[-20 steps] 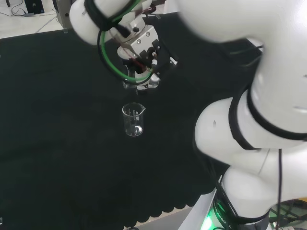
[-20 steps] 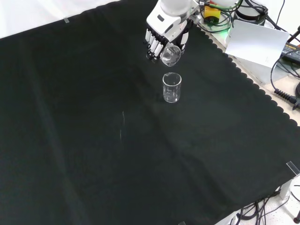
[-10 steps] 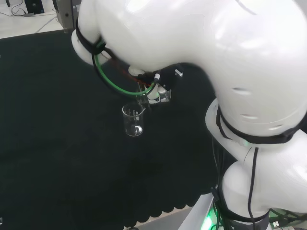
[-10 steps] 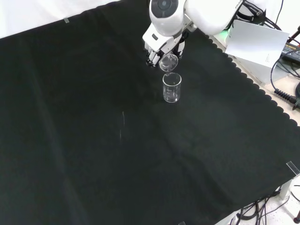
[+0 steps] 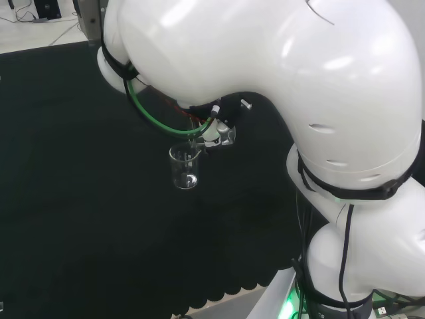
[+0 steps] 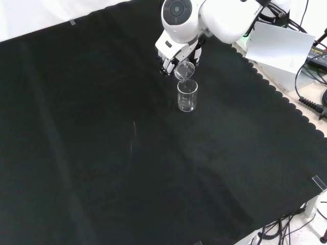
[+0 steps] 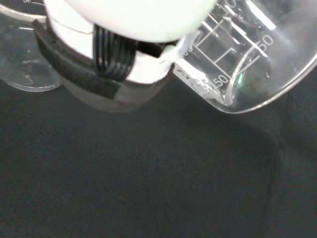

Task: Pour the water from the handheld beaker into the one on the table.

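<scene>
Bench (image 6: pixel 76 127): covered in black cloth, bare around the work area; nothing stands between the hand and its target.

Arm: its large white links (image 5: pixel 279 86) cover much of the head view and hide most of the hand there.

Hand (image 6: pixel 171 51): seen in the front view at the top of the cloth, just above the standing vessel. The fingers (image 6: pixel 166 60) are curled round the held beaker.

Held beaker (image 6: pixel 184 70): clear, tipped well over, its mouth directly above the rim of the table beaker. In the wrist view its graduated wall (image 7: pixel 237 54) lies steeply tilted over the cloth.

Table beaker (image 6: pixel 187 95): upright on the cloth, close under the held one; also seen in the head view (image 5: pixel 184 167).

Progress, as a judgement: the approach and tilt are done and the pour is at or near its start. No stream can be made out, and the water level in either vessel cannot be told. Remaining: empty the held beaker, then right it.

Surroundings: a white panel (image 6: pixel 278 46) and cables (image 6: pixel 311 102) lie off the cloth at the front view's right, well apart from the work.
</scene>
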